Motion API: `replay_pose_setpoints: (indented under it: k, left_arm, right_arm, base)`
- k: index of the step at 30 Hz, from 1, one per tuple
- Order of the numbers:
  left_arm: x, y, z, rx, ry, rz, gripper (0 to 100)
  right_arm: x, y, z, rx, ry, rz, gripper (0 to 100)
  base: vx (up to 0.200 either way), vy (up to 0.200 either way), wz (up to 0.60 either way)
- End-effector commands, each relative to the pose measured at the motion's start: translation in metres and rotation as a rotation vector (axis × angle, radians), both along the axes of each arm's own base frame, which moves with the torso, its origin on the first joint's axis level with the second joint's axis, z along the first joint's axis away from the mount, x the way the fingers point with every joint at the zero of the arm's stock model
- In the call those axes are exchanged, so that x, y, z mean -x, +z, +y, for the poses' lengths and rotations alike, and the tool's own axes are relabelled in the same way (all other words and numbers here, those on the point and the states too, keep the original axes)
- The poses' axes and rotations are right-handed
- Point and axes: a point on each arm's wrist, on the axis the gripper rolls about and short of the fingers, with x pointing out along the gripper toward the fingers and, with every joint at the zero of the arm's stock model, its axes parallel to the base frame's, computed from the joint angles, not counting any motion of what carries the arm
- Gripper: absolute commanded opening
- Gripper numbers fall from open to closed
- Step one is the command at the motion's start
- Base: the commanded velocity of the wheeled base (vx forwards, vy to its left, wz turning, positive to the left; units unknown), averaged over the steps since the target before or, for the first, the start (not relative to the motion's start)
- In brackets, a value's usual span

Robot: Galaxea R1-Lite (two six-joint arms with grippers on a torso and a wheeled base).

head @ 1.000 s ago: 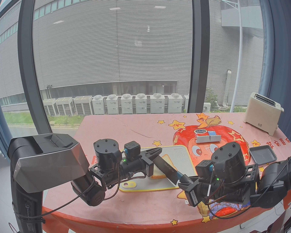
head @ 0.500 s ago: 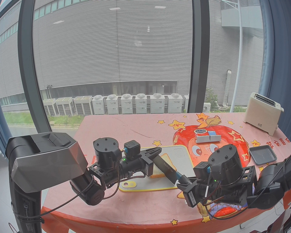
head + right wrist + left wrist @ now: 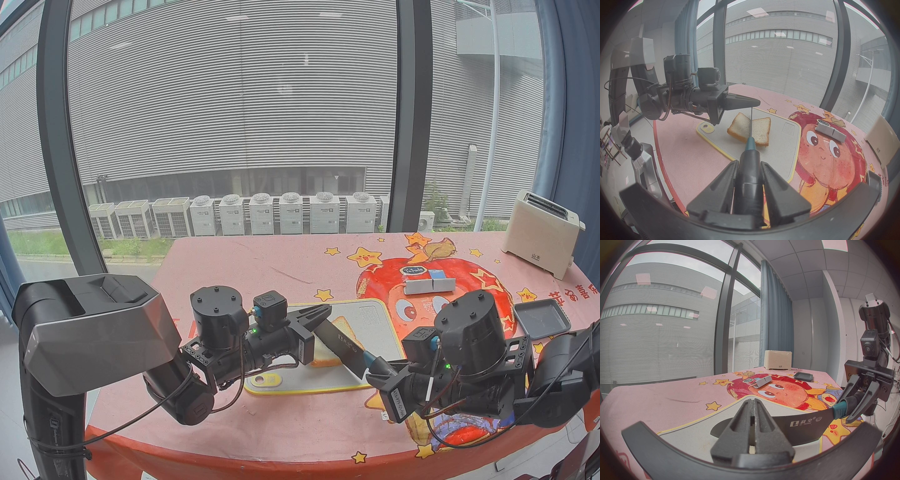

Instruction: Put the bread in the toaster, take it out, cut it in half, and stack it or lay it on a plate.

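Observation:
A slice of bread (image 3: 322, 359) (image 3: 740, 125) lies on the white, yellow-rimmed cutting board (image 3: 378, 319) (image 3: 782, 147). My right gripper (image 3: 375, 370) (image 3: 749, 163) is shut on the teal handle of a knife (image 3: 342, 347) (image 3: 803, 425). The dark blade stands edge down across the middle of the bread. Shut with nothing between its fingers, my left gripper (image 3: 320, 311) (image 3: 753, 402) has its tip at the blade's spine, just above the bread. The cream toaster (image 3: 542, 232) (image 3: 778, 359) stands at the table's far right corner. In front of it lies a small grey plate (image 3: 541, 317) (image 3: 803, 376).
A grey and blue block (image 3: 429, 284) (image 3: 830, 131) lies on the printed cloth behind the board. The table's front edge runs close under both arms. Bare cloth stretches behind the board toward the window.
Both arms have shifted only slightly. The knife stays across the bread and the left gripper stays at the blade.

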Motion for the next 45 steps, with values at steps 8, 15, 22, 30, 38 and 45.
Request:
replay_pose_setpoints:
  k: [8,15,22,30,38,45]
  left_arm:
    - [0.003,-0.006,0.002,-0.012,0.000,0.027,0]
    - [0.002,0.000,0.001,-0.001,0.000,0.008,0]
    - [0.005,0.015,0.002,0.017,-0.004,-0.020,0]
    - [0.005,0.007,0.003,0.001,0.000,0.004,0]
    - [0.003,-0.013,0.003,-0.028,0.003,0.047,0]
    - [-0.004,-0.009,0.008,-0.016,0.024,0.031,0]
  right_arm:
    - [-0.003,-0.014,0.003,0.038,-0.002,0.033,0]
    - [-0.004,-0.015,0.004,0.038,0.000,0.035,0]
    - [-0.002,-0.007,0.001,0.018,-0.001,0.014,0]
    - [0.001,-0.001,-0.002,0.009,0.001,0.002,0]
    - [-0.001,-0.012,0.002,0.035,0.003,0.027,0]
    - [-0.003,-0.014,0.004,0.036,0.002,0.031,0]
  base:
    - [0.000,0.000,0.00]
    - [0.000,0.000,0.00]
    - [0.000,0.000,0.00]
    - [0.000,0.000,0.00]
    - [0.000,0.000,0.00]
    - [0.000,0.000,0.00]
